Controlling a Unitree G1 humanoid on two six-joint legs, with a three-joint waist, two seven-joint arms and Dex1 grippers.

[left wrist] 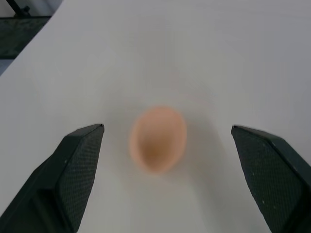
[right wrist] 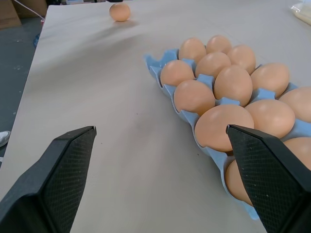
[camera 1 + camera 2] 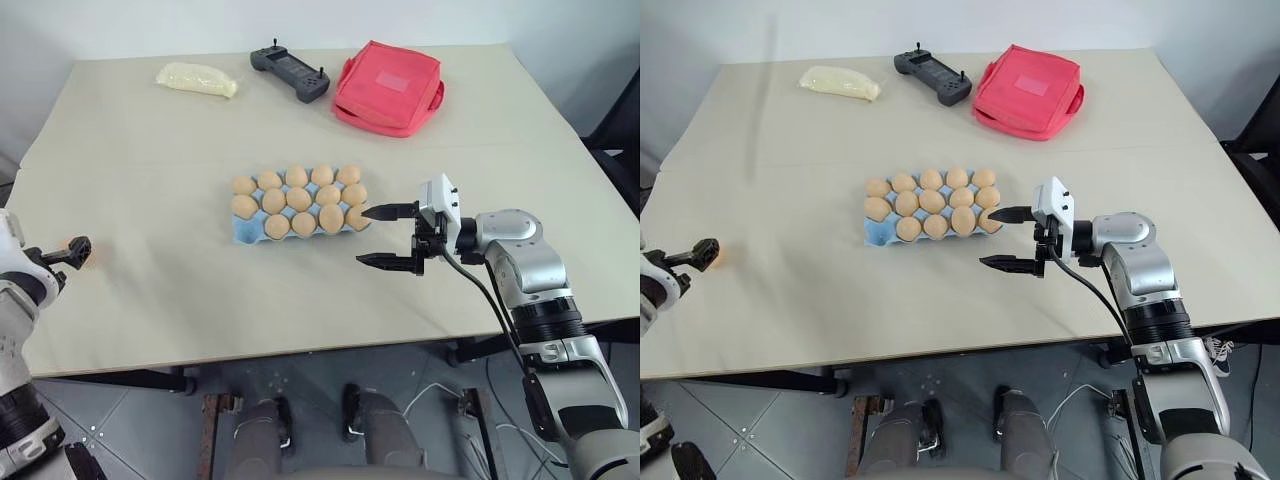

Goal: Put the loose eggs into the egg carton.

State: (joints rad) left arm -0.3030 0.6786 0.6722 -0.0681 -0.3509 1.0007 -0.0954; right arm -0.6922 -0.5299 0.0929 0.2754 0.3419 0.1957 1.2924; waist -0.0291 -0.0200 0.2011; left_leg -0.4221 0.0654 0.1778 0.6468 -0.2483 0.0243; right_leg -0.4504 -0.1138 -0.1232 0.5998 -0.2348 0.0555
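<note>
Lying below and ahead of spread left gripper (image 1: 167,141) fingers, loose egg (image 1: 158,139)

Count, tabletop:
- egg carton (image 3: 243,232): 1, w/ 14 eggs seated; 1 cup empty at near-left corner.
- loose egg (image 1: 158,139): 1.
- red pouch (image 3: 390,88): 1.
- black controller (image 3: 289,72): 1.
- pale bag (image 3: 197,79): 1.

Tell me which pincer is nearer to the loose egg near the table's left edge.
Left. The left pincer is open with the loose egg lying on the table below and ahead of its fingers. The right pincer hovers open at the egg carton's right end, across the table from that egg.
</note>
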